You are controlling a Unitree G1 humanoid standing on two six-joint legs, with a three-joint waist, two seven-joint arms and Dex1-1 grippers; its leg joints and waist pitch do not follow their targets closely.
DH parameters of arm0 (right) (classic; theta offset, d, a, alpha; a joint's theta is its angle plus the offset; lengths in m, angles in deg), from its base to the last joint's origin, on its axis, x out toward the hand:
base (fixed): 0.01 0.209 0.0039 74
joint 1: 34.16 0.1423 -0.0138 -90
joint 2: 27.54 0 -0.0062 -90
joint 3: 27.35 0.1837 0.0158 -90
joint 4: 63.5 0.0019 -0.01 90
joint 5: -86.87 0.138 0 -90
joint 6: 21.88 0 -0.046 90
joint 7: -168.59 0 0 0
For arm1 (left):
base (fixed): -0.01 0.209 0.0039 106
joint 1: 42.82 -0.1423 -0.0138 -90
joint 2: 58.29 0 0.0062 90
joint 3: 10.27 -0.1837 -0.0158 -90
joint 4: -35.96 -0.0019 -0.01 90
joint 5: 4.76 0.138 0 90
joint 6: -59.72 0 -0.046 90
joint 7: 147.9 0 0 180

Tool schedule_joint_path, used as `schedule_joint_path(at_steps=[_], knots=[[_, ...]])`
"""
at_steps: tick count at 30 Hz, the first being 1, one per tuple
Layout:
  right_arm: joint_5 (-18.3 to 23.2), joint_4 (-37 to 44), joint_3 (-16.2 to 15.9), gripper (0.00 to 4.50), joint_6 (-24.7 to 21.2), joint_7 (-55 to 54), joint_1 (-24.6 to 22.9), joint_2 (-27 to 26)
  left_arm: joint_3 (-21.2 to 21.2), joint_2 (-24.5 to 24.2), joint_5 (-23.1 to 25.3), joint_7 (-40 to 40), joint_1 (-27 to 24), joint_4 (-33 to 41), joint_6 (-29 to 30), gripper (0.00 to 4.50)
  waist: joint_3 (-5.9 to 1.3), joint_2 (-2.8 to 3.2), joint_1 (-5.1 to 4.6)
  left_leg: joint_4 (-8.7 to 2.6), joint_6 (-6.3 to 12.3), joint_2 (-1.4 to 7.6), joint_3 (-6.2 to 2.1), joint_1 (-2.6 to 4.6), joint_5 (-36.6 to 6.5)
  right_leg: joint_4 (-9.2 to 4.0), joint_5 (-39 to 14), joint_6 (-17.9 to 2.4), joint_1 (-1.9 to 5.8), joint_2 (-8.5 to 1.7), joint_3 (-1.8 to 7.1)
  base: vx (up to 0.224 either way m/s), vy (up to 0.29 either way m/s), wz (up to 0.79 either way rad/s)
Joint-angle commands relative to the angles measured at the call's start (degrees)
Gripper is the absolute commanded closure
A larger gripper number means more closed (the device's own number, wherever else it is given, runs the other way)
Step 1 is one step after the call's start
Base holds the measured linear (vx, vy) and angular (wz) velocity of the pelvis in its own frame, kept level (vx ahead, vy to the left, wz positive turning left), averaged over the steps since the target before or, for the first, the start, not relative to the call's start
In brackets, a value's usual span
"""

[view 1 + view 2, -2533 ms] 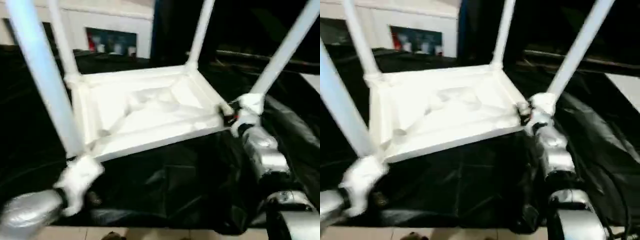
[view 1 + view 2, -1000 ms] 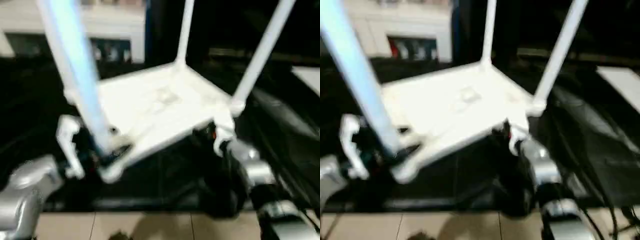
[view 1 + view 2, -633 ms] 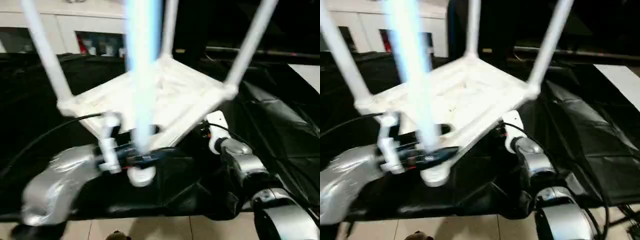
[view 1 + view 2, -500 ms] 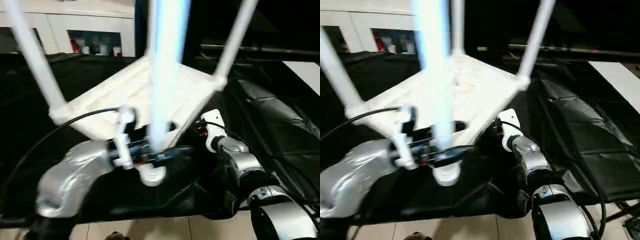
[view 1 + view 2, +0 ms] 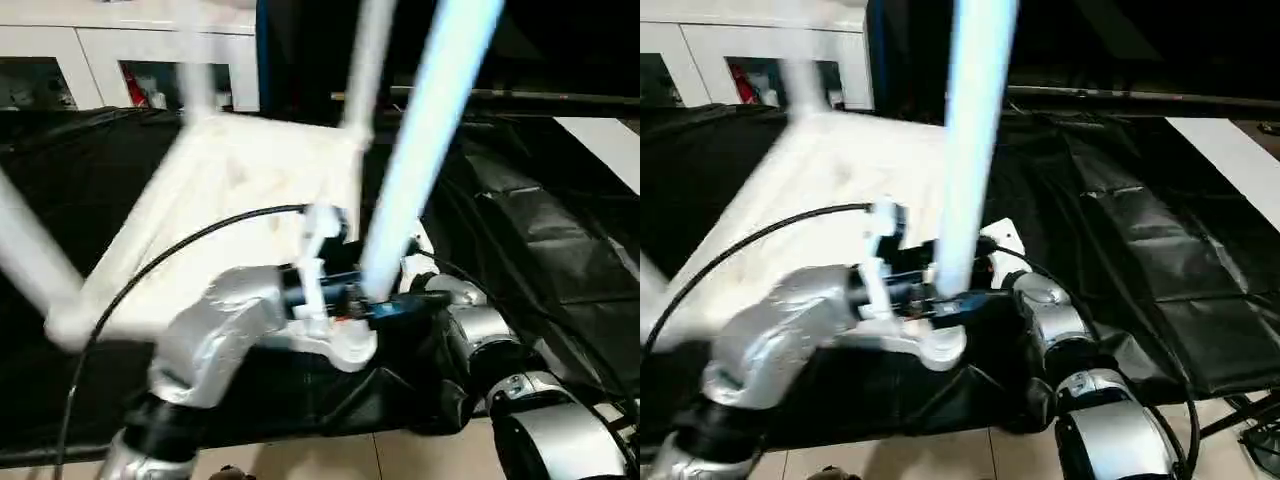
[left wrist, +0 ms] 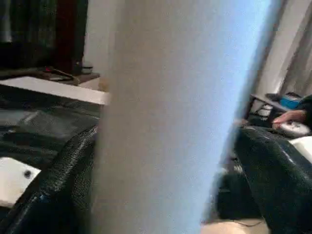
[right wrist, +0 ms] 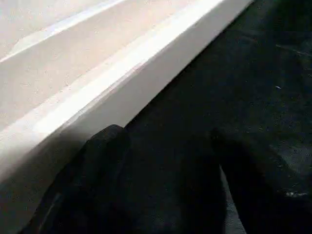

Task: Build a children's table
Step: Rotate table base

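Observation:
The children's table (image 5: 230, 180) lies upside down on the black work table, its white legs pointing up. My left arm reaches across the front to the near leg (image 5: 425, 150). My left gripper (image 5: 365, 305) stands open around that leg's base. In the left wrist view the leg (image 6: 165, 122) stands between the black fingers (image 6: 63, 190); one finger lies against it, and a gap shows on the other side. My right gripper (image 5: 418, 268) is open just behind, beside the table top's rim (image 7: 122, 73), with only black cloth between its fingers (image 7: 92, 180).
The black-covered work table (image 5: 560, 240) stretches away to the right. A white glass-door cabinet (image 5: 100, 60) stands at the back left. Floor tiles (image 5: 300, 460) show past the near edge. A black cable (image 5: 180, 250) arches over my left forearm. A person's hand (image 6: 290, 117) rests far off.
My left arm has swept to the right with the near leg between its fingers. The table has turned with it, and that leg now stands right beside my right gripper.

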Motion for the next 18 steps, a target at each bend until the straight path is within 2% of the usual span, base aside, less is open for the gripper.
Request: schedule_joint_path(at_steps=[1,5,11,13,15,17,18], knots=[[0.0,-0.6,-0.6,1.22,1.2,0.4,1.2,-1.1,-1.4,0.1,4.1,-2.1,1.5,-3.0,-2.2,0.01,-3.79,0.35,0.48,-3.65,1.79,2.47,-0.61,0.75,-7.6,-4.93,2.2,-13.2,2.93,-4.38,3.71,0.0,0.0,0.0],[-0.2,-0.9,0.6,1.22,2.2,-1.6,2.2,0.1,-2.0,-2.6,10.5,-5.4,2.4,-7.4,-6.3,0.01,-4.0,0.56,0.61,-3.59,1.62,2.63,-0.71,0.92,-7.0,-4.73,3.0,-12.9,2.84,-4.51,3.7,0.0,0.0,0.0],[2.1,5.2,3.0,1.22,0.4,2.6,0.0,4.8,-2.6,-10.4,9.4,1.9,-0.8,-4.4,-4.1,0.01,-3.97,0.55,1.16,-3.58,1.75,2.49,-0.6,0.98,-6.3,-4.46,4.3,-12.9,2.84,-4.36,3.64,0.0,0.0,0.0],[2.8,10.9,2.5,1.22,-1.4,8.2,-3.1,8.4,-2.6,-13.1,6.7,7.2,-2.2,-3.1,-2.2,0.01,-3.95,0.54,1.26,-3.51,1.89,2.41,-0.53,1.01,-6.1,-4.46,4.8,-12.8,2.79,-4.23,3.66,0.0,0.0,0.0],[2.8,13.8,1.8,1.22,-2.0,11.5,-4.9,10.7,-3.1,-15.0,6.0,9.7,-2.2,-3.1,-1.7,0.01,-3.91,0.9,2.0,-3.48,2.11,2.3,-0.43,1.16,-5.9,-4.55,5.3,-12.8,2.69,-4.04,3.69,0.0,0.0,0.0],[2.8,15.9,1.1,1.22,-2.2,14.0,-6.3,12.3,-3.6,-16.2,6.1,11.2,-2.0,-3.5,-1.5,0.01,-3.76,0.71,2.15,-3.68,1.75,2.37,-0.44,1.1,-7.4,-4.76,3.3,-12.8,2.69,-4.21,3.73,0.0,0.0,0.0],[2.7,18.3,0.5,1.22,-2.6,16.2,-7.8,14.2,-4.1,-17.6,6.5,12.5,-1.5,-4.2,-2.0,0.01,-3.73,0.95,2.06,-3.74,1.31,2.29,-0.52,1.13,-8.8,-5.08,1.5,-12.6,2.78,-4.14,3.67,0.0,0.0,0.0]])
